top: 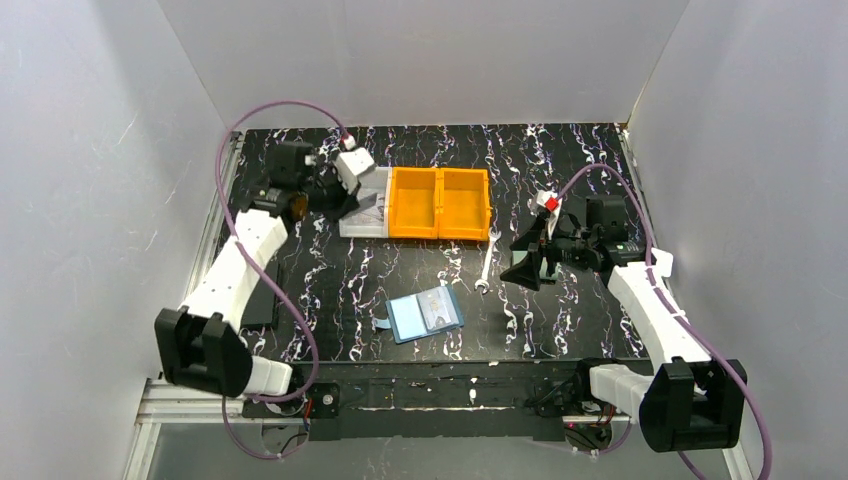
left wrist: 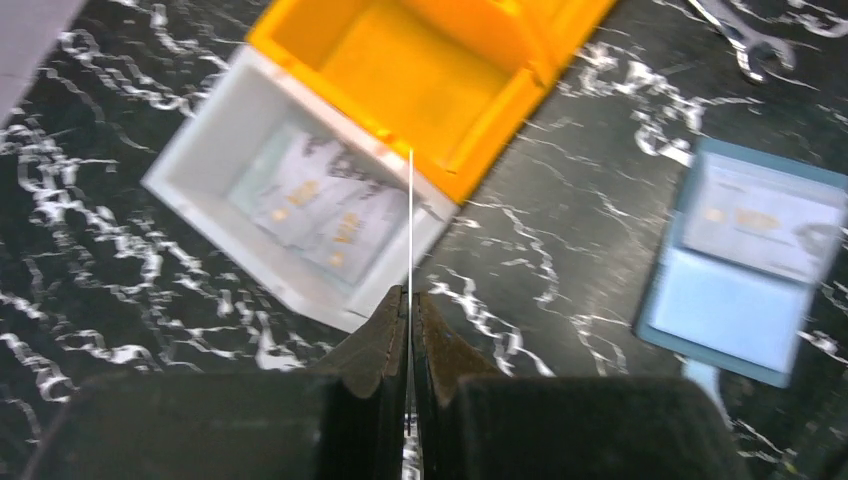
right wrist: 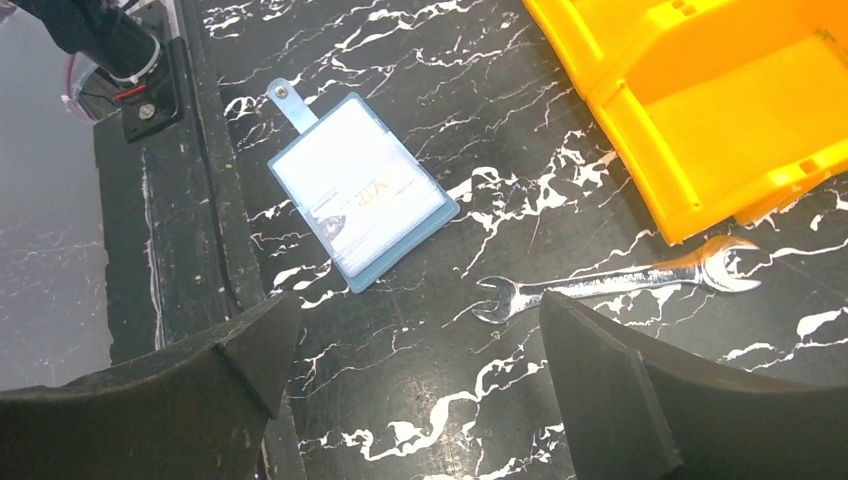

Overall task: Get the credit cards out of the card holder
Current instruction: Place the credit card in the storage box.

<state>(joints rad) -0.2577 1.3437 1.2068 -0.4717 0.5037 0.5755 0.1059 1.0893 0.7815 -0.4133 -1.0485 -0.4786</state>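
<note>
Left claw [left wrist: 410, 300] pinched shut on a credit card [left wrist: 410, 220]; right claw [right wrist: 418, 300] spread wide above the worktop [right wrist: 560, 400].

The left claw's fingers [left wrist: 380, 335] grip the credit card so that only its thin white edge shows, and it hangs above a white bin [left wrist: 215, 125] at the back of the worktop. Loose cards [left wrist: 320, 205] lie flat inside that bin, which sits against a pair of orange bins [top: 440, 203]. The right claw holds nothing. Just beyond its fingertips lies a silver wrench [right wrist: 610, 283]. The blue card holder [right wrist: 360, 190] lies open and flat near the front edge, apart from both claws, with a pocketed card [right wrist: 385, 225] in one half.
</note>
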